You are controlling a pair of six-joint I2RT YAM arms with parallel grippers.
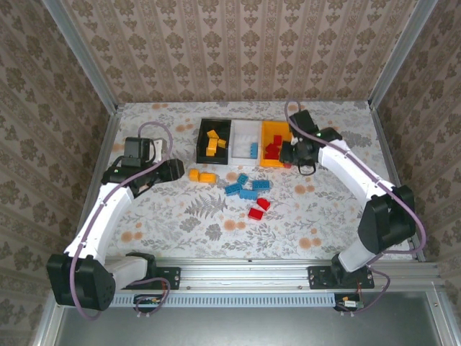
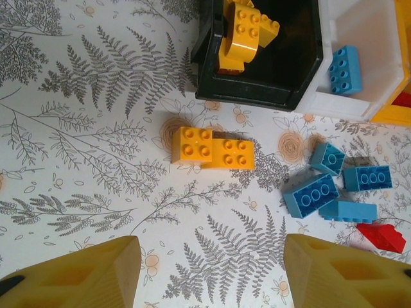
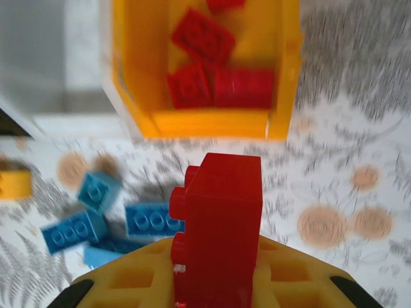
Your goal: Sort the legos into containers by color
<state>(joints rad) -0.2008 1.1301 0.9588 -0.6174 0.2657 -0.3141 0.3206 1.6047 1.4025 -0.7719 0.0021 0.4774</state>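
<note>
Right end effector (image 3: 215, 285) clenches red lego (image 3: 221, 218), long axis pointing toward orange-yellow bin (image 3: 212, 123), studs leftward

This is looking like a robotics lab cell: aluminium posts (image 1: 84, 58) and damask-papered panels (image 1: 245, 43) are closing in beyond and beside the right pincer (image 1: 287, 155), and a floral-covered table (image 1: 166, 216) is lying beneath it.

The worktop (image 1: 144, 216) has this grey fern-and-flower print all over. Three bins sit side by side toward the back: a black bin (image 1: 202, 144), a white bin (image 1: 243, 133) and an orange-yellow bin (image 1: 265, 137). Two orange-yellow bricks (image 1: 207, 177) lie touching in front of the black one. Mid-worktop there's a cluster of blue bricks (image 1: 248, 194), with two red bricks (image 1: 255, 213) just nearer.
</note>
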